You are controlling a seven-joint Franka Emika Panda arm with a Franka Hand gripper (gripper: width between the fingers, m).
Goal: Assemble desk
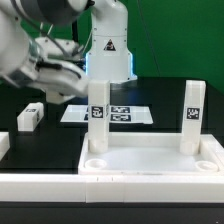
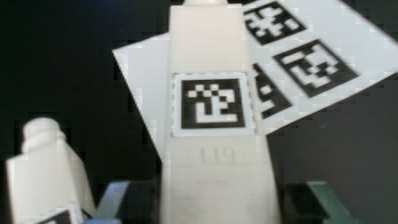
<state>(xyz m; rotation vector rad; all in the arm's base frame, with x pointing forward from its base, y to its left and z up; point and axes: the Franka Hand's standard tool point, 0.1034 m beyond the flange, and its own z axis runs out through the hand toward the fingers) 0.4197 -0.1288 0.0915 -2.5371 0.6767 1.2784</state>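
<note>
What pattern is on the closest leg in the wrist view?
White leg with one black-and-white square tag. The wrist view shows it best.

The exterior view faces the arm from across the tabletop. The wrist view hugs one leg. Both share the marker board.

bright, even light on a black table. the arm is motion-blurred; the near leg looks soft, washed out.
</note>
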